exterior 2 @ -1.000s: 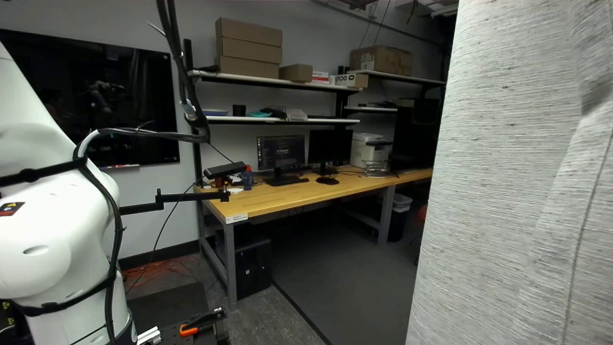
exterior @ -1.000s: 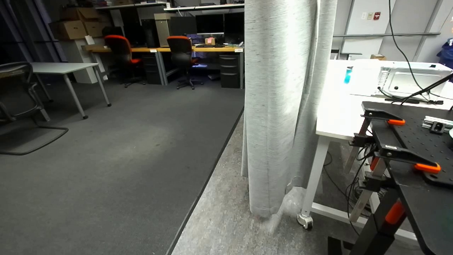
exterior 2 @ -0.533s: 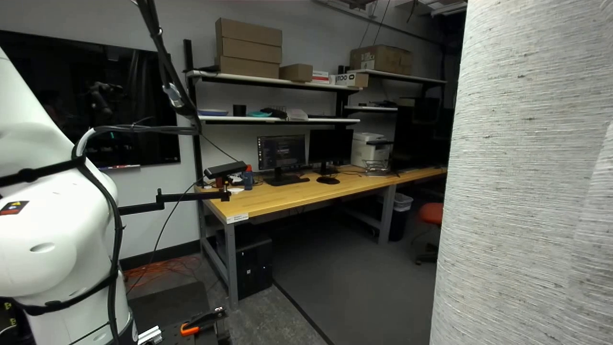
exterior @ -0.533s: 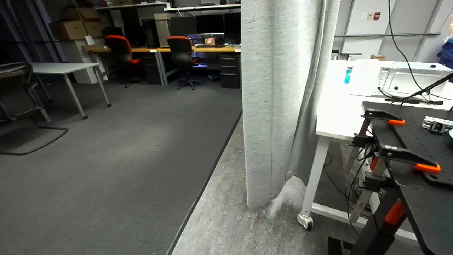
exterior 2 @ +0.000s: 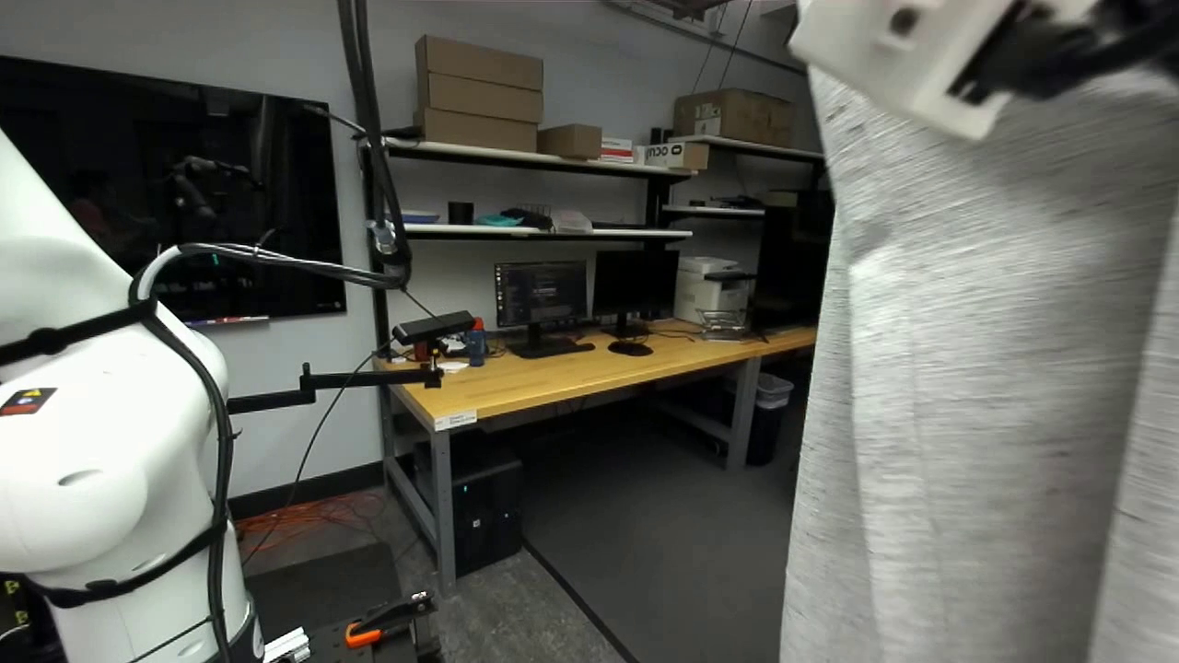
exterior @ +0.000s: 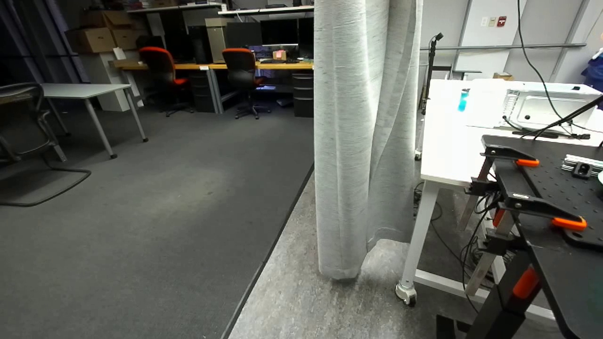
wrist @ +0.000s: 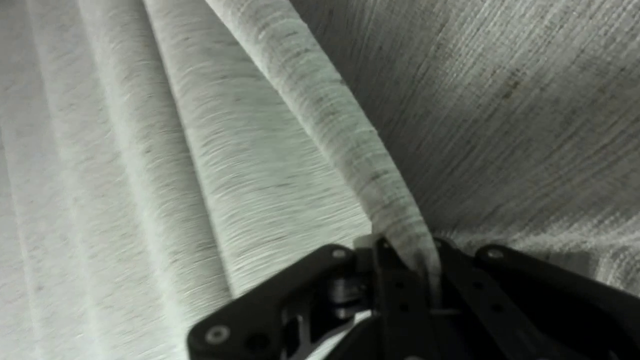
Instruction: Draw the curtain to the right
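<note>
The curtain (exterior: 348, 141) hangs as a tall, pale grey-white, pleated fabric in both exterior views, and its top is out of frame. In an exterior view its textured folds (exterior 2: 976, 387) fill the right side. In the wrist view the curtain (wrist: 280, 165) fills the background, and a narrow fold runs down between the fingers. My gripper (wrist: 412, 250) is shut on this fold, with one dark finger on each side of the cloth. A blurred white part of my wrist (exterior 2: 898, 55) shows at the top right, in front of the curtain. The fingertips are hidden in the exterior views.
A white wheeled table (exterior: 445, 155) stands right beside the curtain. A black worktop with clamps (exterior: 523, 160) is in front of it. A thin black stand (exterior: 429, 70) shows behind the curtain. A wooden desk (exterior 2: 571, 373) stands behind my white arm (exterior 2: 92, 442).
The curtain's right edge and hem have shifted left in an exterior view, uncovering a black stand. My white wrist part has come into view at the top right of an exterior view.
</note>
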Controlling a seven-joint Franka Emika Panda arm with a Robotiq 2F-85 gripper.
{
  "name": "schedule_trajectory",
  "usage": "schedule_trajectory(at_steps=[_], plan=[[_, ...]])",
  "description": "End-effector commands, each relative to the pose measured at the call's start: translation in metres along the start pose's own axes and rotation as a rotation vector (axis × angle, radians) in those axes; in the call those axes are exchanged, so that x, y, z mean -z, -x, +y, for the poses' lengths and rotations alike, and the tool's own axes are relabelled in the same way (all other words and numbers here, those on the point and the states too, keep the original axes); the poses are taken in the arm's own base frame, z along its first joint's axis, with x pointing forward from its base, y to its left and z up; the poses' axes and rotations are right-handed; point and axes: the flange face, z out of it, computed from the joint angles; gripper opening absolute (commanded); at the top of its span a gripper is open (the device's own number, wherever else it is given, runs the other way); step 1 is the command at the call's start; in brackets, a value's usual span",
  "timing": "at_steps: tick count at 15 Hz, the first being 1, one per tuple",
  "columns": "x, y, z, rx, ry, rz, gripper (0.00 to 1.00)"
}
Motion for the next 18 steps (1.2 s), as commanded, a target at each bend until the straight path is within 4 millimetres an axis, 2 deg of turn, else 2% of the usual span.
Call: schedule_trajectory(at_steps=[1,2,4,7,10,12,18], plan=[[0.001,0.042,-0.089,0.179,-0.104,-0.051,0.0],[-0.002,0.057,-0.114,0.218,-0.142,-0.08,0.0],[-0.011,0.083,-0.15,0.267,-0.196,-0.129,0.0],[-0.027,0.126,-0.184,0.327,-0.244,-0.212,0.0],[-0.051,0.17,-0.192,0.355,-0.25,-0.306,0.0],[-0.064,0.191,-0.191,0.365,-0.239,-0.35,0.0],[-0.068,0.201,-0.196,0.379,-0.234,-0.364,0.0]])
